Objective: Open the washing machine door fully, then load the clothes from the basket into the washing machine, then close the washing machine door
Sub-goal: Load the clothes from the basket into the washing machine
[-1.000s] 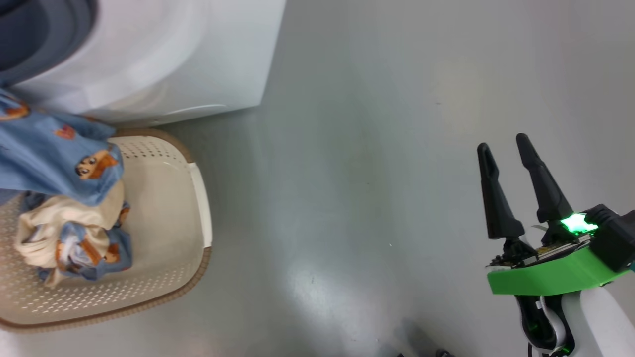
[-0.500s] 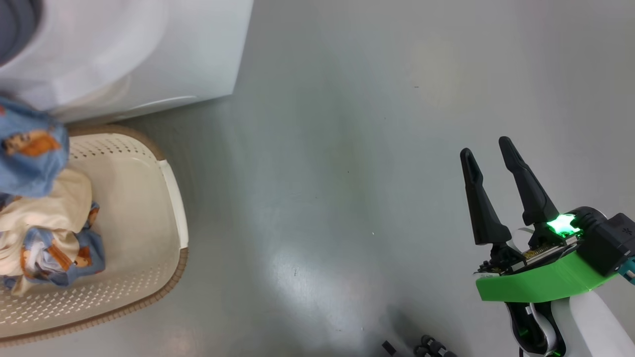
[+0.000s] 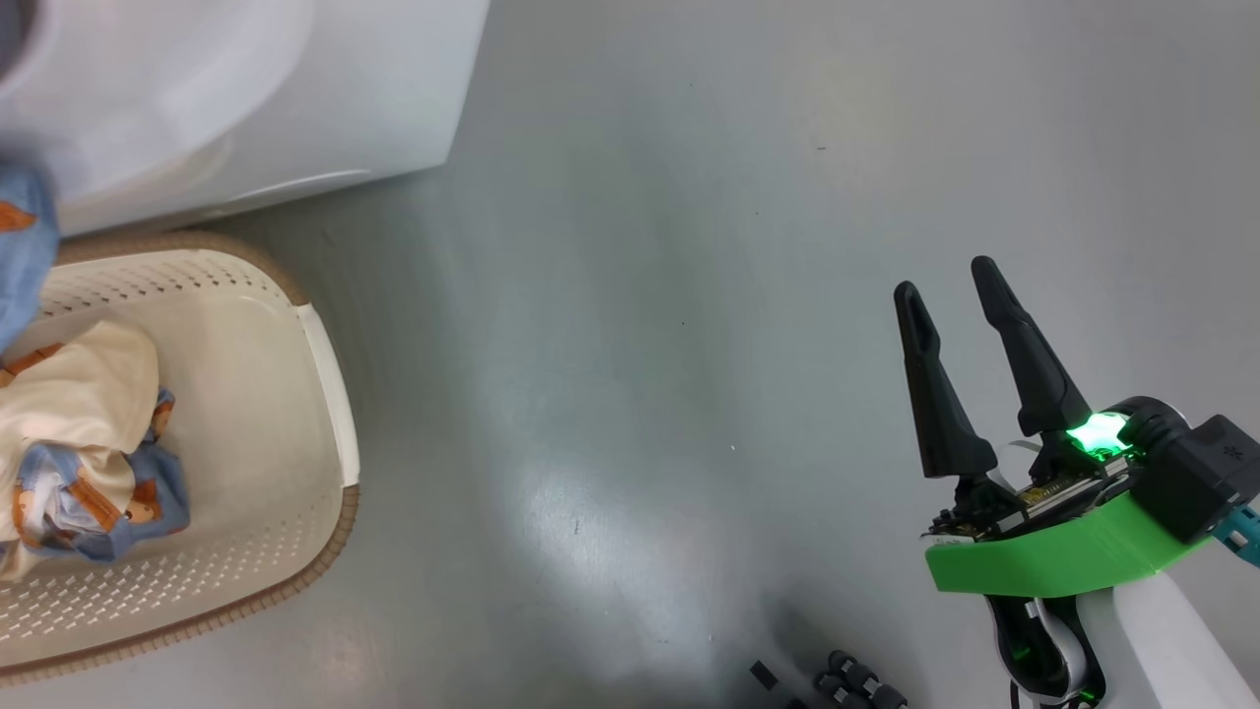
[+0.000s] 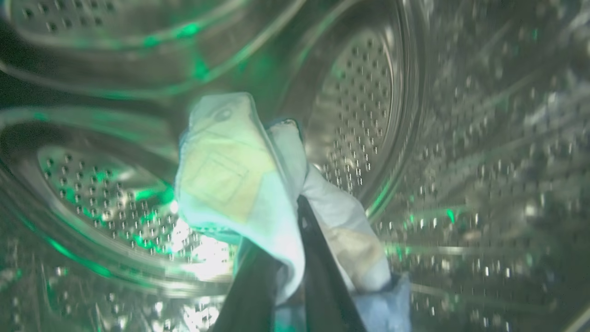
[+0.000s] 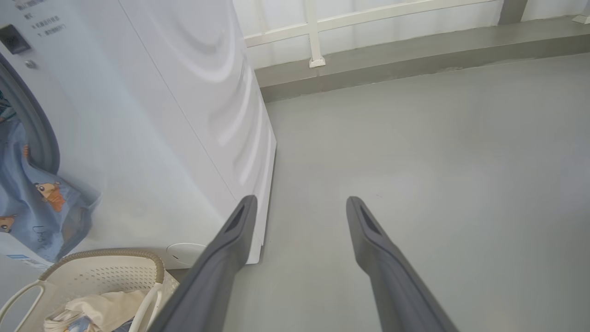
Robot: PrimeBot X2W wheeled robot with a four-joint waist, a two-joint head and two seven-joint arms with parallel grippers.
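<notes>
Grey floor (image 3: 640, 345) lies under your right gripper (image 3: 950, 286), fingers spread. Your left gripper (image 4: 290, 249) pinches the clothes (image 4: 230, 184) inside the washing machine (image 4: 359, 101); carry them deeper before releasing, so nothing trails outside

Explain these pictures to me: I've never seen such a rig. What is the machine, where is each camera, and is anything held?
It is a wheeled robot with two arms, each ending in a two-fingered gripper. The head view looks down from its head: grey floor, the white washing machine at top left, the basket before it with clothes inside, and the right gripper, open and empty, at lower right. The right wrist view looks along that gripper's fingers at the machine's side; blue bear-print cloth hangs from its opening. The left wrist view is inside the steel drum: the left gripper is shut on a pale cloth.
</notes>
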